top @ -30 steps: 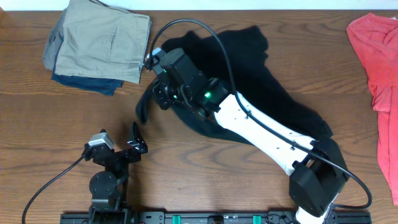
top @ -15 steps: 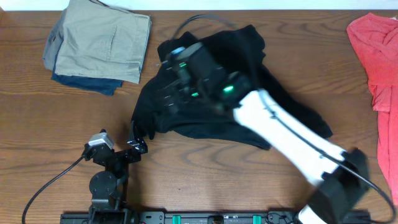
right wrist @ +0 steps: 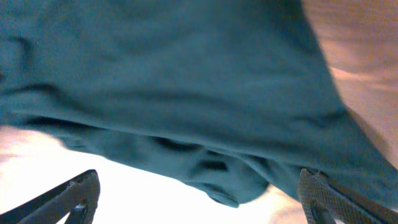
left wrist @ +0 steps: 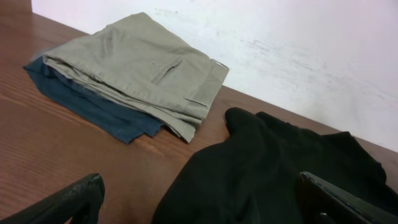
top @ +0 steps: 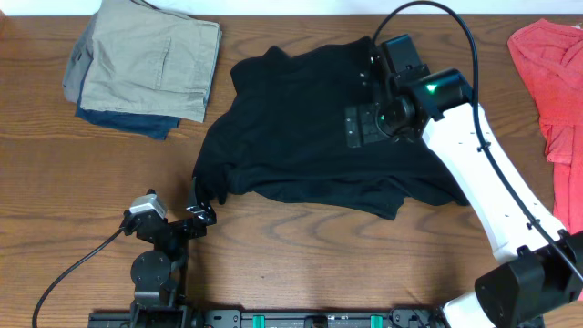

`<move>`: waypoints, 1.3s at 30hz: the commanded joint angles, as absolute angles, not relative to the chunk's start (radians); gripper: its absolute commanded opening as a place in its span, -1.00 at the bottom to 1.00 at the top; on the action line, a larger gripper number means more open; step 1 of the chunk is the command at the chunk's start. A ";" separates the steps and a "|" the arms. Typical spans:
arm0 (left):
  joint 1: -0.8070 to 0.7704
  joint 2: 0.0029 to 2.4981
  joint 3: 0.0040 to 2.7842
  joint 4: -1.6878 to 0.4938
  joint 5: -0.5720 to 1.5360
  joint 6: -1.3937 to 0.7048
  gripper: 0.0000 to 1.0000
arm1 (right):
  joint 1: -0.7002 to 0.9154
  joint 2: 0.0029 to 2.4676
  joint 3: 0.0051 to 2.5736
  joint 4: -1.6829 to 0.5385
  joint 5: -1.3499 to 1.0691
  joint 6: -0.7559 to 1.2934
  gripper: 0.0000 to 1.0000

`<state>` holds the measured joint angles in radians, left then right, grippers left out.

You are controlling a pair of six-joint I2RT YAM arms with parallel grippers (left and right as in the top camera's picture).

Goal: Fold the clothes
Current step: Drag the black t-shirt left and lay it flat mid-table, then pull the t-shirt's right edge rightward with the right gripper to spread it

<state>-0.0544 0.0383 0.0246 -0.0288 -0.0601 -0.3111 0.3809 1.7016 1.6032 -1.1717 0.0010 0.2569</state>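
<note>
We found the black short-sleeved T-shirt of soft fabric [top: 301, 137] lying unfolded in the middle of the brown wood-grain desk [top: 73, 182]. It was roughly spread but rumpled, with a wavy near hem and soft creases. To its left sat a neat stack, flat khaki trousers [top: 150, 55] folded on a dark blue garment [top: 123, 120]. We judged these already finished and set aside there to leave the middle free. A crumpled red cloth [top: 547, 82] lay at the far right edge, apart from the shirt. The right gripper [right wrist: 199, 199] hung well above the shirt's right part with its jaws spread wide and pinching nothing. From there, we thought, it could smooth or pick up an edge. The left gripper [left wrist: 199, 202] waited raised near the shirt's near-left corner, likewise spread and empty. The limp, matte cloth looked likely to sag and bunch wherever it was lifted.
</note>
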 commanded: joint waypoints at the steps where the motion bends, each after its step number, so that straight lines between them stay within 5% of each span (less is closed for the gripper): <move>1: -0.058 0.037 0.004 -0.063 -0.089 -0.312 0.96 | 0.338 1.718 1.595 -1.184 0.118 0.329 0.99; 9: -0.058 0.037 0.004 -0.063 -0.089 -0.312 0.96 | 0.236 1.718 1.510 -1.167 -0.002 0.445 0.99; 20: -0.058 0.037 0.004 -0.062 -0.089 -0.312 0.96 | 0.292 1.718 1.265 -1.155 -0.222 0.444 0.89; 29: -0.058 0.037 0.004 -0.062 -0.089 -0.312 0.96 | 0.345 1.718 1.170 -1.151 -0.012 0.559 0.57; 39: -0.058 0.037 0.004 -0.062 -0.089 -0.312 0.96 | 0.337 1.718 1.015 -1.008 -0.087 0.610 0.50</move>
<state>-0.0544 0.0383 0.0246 -0.0288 -0.0601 -0.3111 0.3378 1.7084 1.0508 -1.0203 -0.0616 0.5762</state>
